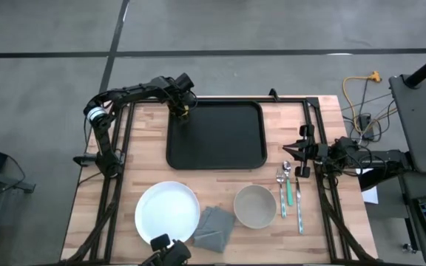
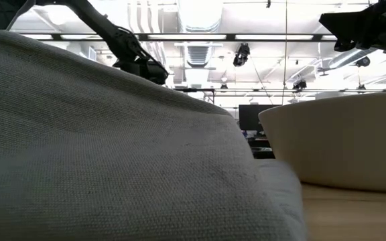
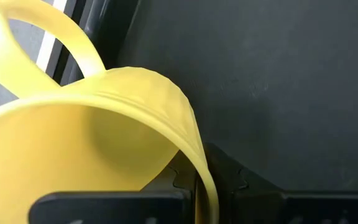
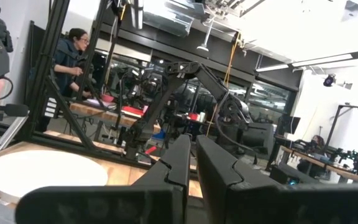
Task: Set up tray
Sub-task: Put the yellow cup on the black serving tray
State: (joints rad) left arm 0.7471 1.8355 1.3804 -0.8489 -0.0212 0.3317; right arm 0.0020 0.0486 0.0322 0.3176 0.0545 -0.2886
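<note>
The black tray (image 1: pixel 217 135) lies at the table's far middle. My left gripper (image 1: pixel 181 108) is over the tray's far left corner, shut on a yellow cup (image 3: pixel 86 137) with a loop handle (image 3: pixel 48 37); the dark tray floor (image 3: pixel 260 74) shows behind the cup. A bit of the cup's yellow shows in the high view (image 1: pixel 185 113). My right gripper (image 1: pixel 293 151) waits shut and empty by the table's right edge, above the cutlery; its fingers (image 4: pixel 182 162) lie together in its wrist view. My left gripper holds the yellow cup by its rim (image 3: pixel 199 163), on the side away from the handle. One finger (image 3: pixel 176 179) is inside the cup and one (image 3: pixel 241 182) outside, the wall between them. The fingers come from above, pointing down. Whether the cup stands on the tray I cannot tell.
A white plate (image 1: pixel 167 210), a folded grey napkin (image 1: pixel 214 225) and a beige bowl (image 1: pixel 255 205) sit along the near edge. A fork, a spoon with a green handle and a knife (image 1: pixel 288 191) lie right of the bowl. A person (image 4: pixel 73 53) stands beyond the table.
</note>
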